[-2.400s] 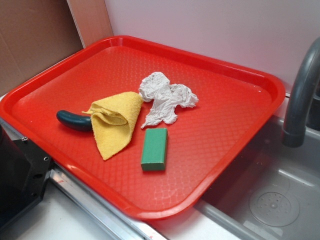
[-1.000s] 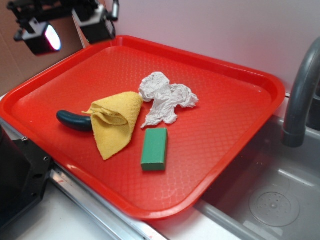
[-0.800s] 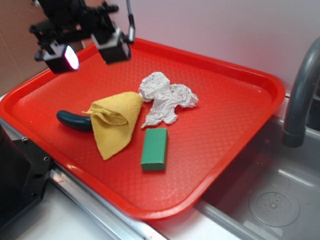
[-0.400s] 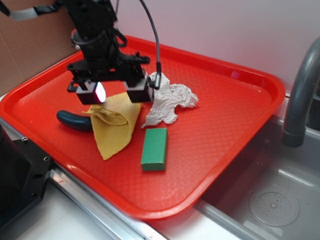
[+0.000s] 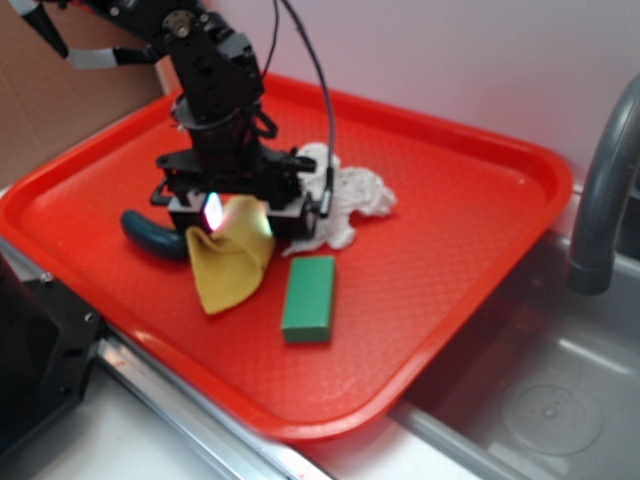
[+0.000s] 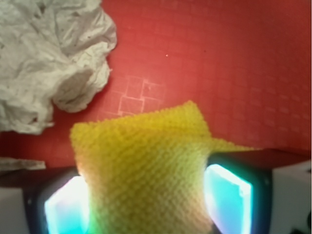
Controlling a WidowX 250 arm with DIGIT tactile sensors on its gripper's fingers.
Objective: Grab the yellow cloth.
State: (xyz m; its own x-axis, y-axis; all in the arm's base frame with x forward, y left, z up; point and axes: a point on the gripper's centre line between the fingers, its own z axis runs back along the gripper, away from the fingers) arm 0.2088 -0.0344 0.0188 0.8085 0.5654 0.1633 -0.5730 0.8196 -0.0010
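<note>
The yellow cloth (image 5: 228, 270) lies rumpled on the red tray (image 5: 450, 230), its pointed corner toward the front edge. My gripper (image 5: 245, 218) has come down over the cloth's upper part and stands open, one finger on each side of it. In the wrist view the yellow cloth (image 6: 146, 165) fills the gap of the gripper (image 6: 146, 204) from one glowing pad (image 6: 66, 207) to the other pad (image 6: 226, 197). The arm hides the cloth's back edge in the exterior view.
A crumpled white paper towel (image 5: 355, 195) (image 6: 44, 58) lies just behind and right of the gripper. A green block (image 5: 309, 298) sits right of the cloth, and a dark green curved object (image 5: 150, 235) to its left. A grey faucet (image 5: 600, 200) and sink (image 5: 540, 400) lie right of the tray.
The arm entered from the upper left and came down over the tray onto the yellow cloth. The cloth's top now stands bunched between the fingers. The dark green curved object has shifted slightly; the other objects have not moved.
</note>
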